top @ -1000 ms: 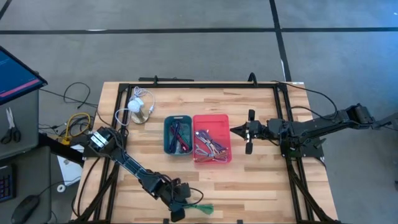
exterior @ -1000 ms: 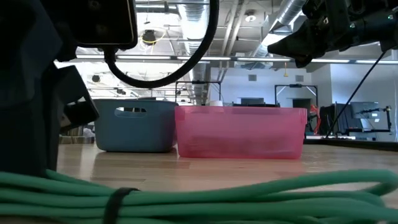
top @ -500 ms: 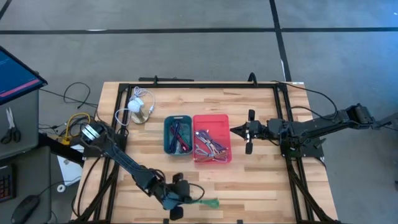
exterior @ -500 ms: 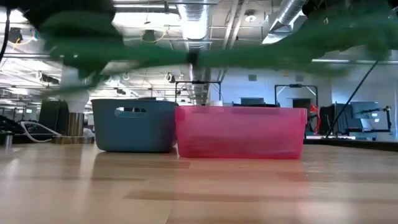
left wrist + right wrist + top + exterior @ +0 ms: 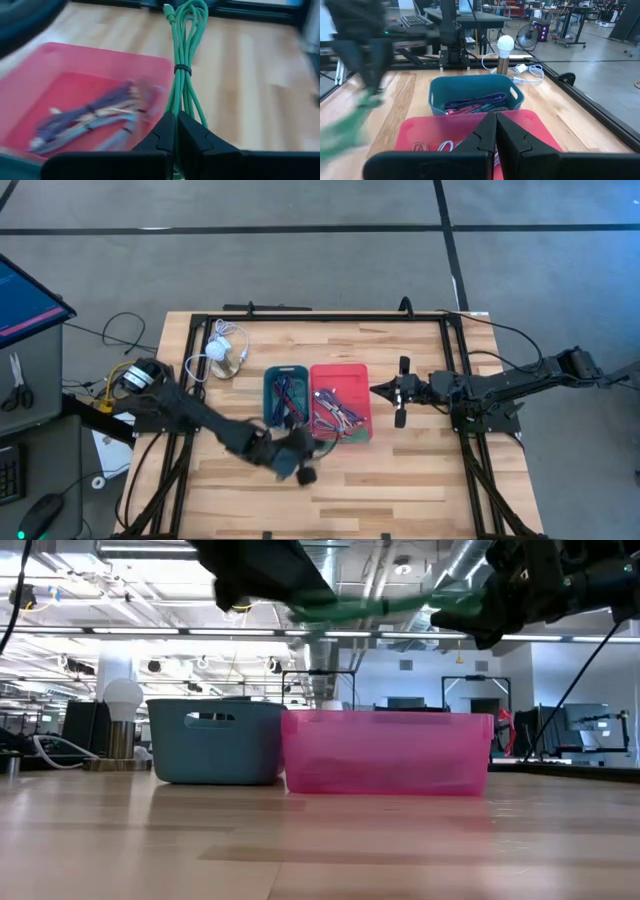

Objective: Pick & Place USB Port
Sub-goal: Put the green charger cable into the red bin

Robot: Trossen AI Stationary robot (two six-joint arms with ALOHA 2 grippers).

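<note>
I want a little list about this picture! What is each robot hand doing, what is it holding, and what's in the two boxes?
left hand: shut on the green cable, carrying it in the air beside the pink box
right hand: shut, holding nothing, waiting next to the pink box
green cable: coiled, tied with a dark band, off the table
pink box: has a bundle of cables inside
teal box: has dark and red cables inside, sits right beside the pink box
table: light wood
lamp: white bulb, at the table's edge behind the teal box

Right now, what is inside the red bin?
The red bin holds bundled cables, purplish and pale. The green cable in the left gripper hides part of its edge.
</note>
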